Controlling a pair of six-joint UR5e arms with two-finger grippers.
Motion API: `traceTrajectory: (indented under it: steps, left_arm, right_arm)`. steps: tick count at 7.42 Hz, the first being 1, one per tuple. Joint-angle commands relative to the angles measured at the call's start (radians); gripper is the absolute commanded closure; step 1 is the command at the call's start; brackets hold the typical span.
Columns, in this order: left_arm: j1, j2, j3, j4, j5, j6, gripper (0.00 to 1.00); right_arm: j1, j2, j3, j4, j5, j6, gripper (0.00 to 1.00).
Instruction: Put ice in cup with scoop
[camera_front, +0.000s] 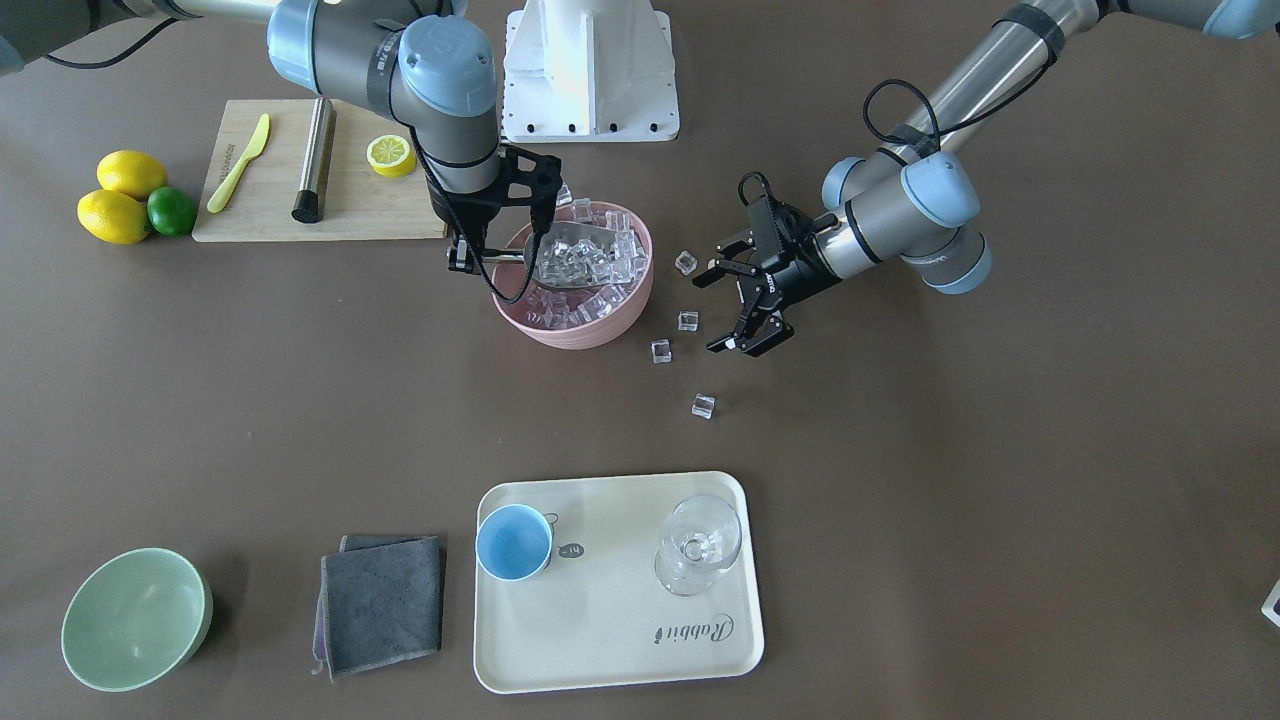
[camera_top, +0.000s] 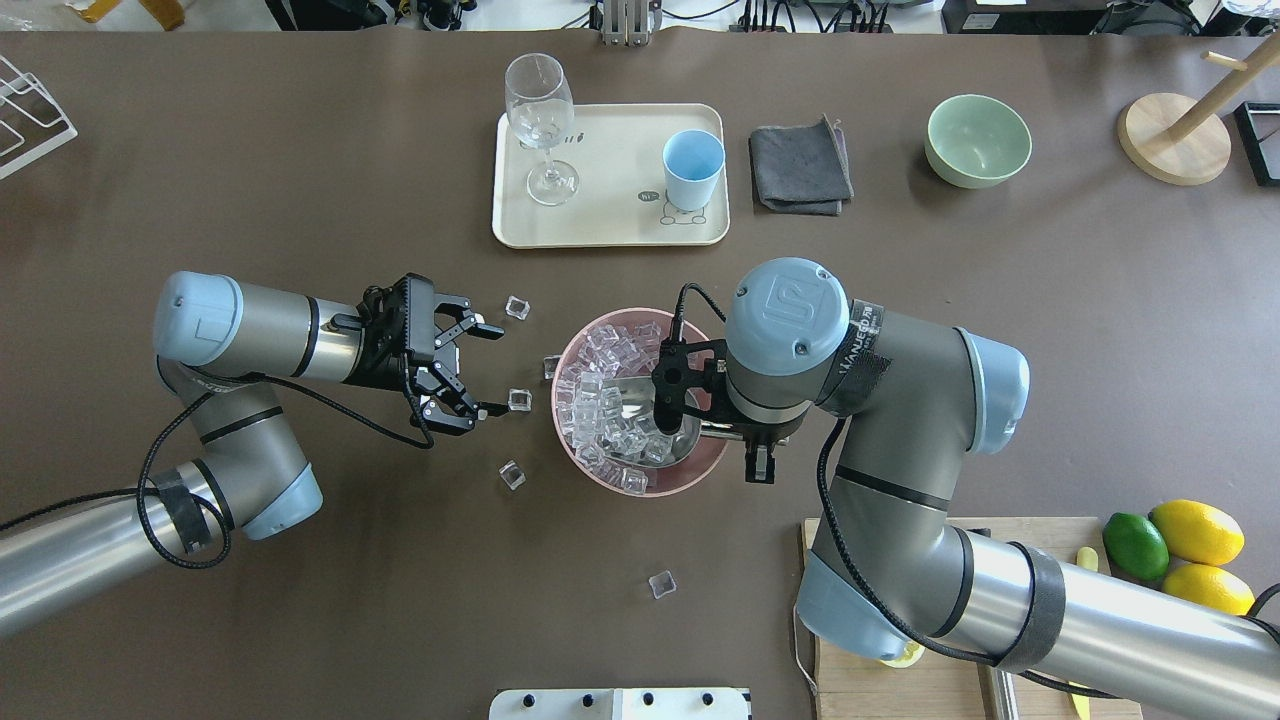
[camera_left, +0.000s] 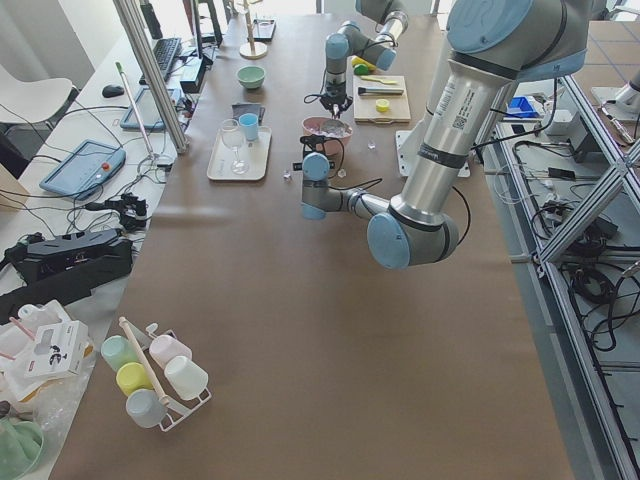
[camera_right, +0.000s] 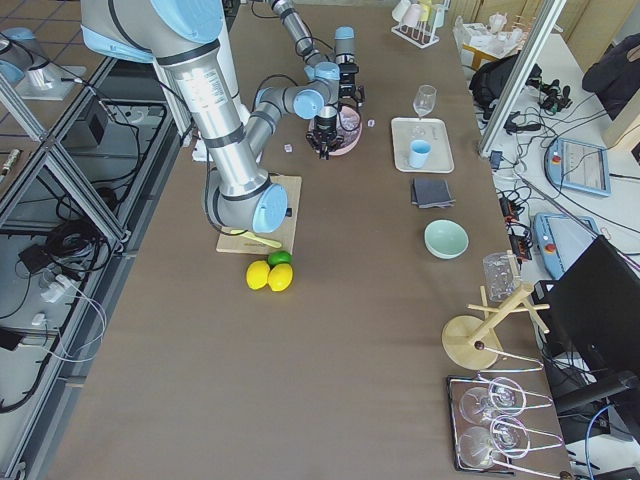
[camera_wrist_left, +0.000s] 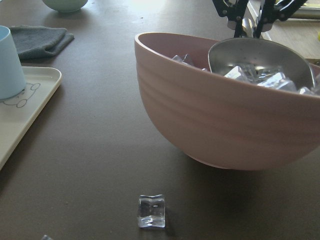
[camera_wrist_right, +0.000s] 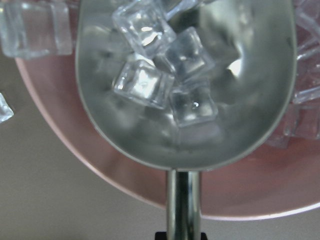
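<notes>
Counting first: you have one steel scoop (camera_wrist_right: 240, 105), one blue cup (camera_top: 693, 168) and one pink bowl (camera_wrist_left: 225, 120) heaped with ice cubes (camera_top: 600, 350). Five loose cubes (camera_top: 516, 308) lie on the table around that bowl, four to its left in the overhead view and one below it. Your right gripper (camera_front: 462, 257) is clamped on the scoop's handle, the trough over the ice in the bowl at frame centre. The right wrist view shows at least four cubes in the trough, which the overhead view half hides under the arm. Your left gripper (camera_top: 488, 369) is spread wide and empty just left of the bowl, among the loose cubes. The cup stands upright on a cream tray (camera_top: 600, 215) at upper centre, with one stemmed glass (camera_top: 540, 110). One grey cloth (camera_top: 800, 168) and one green bowl (camera_top: 978, 140) lie to the tray's right.
</notes>
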Motion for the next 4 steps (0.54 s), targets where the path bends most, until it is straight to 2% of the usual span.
traceTrajectory:
  steps: [1, 4]
  left_arm:
    - [-0.022, 0.002, 0.000, 0.012, -0.029, 0.000, 0.02]
    - [-0.031, 0.002, -0.002, 0.016, -0.045, 0.000, 0.02]
  right_arm:
    - [-0.001, 0.003, -0.002, 0.009, 0.053, -0.005, 1.00]
    - [-0.001, 0.011, 0.017, 0.008, 0.134, -0.008, 1.00]
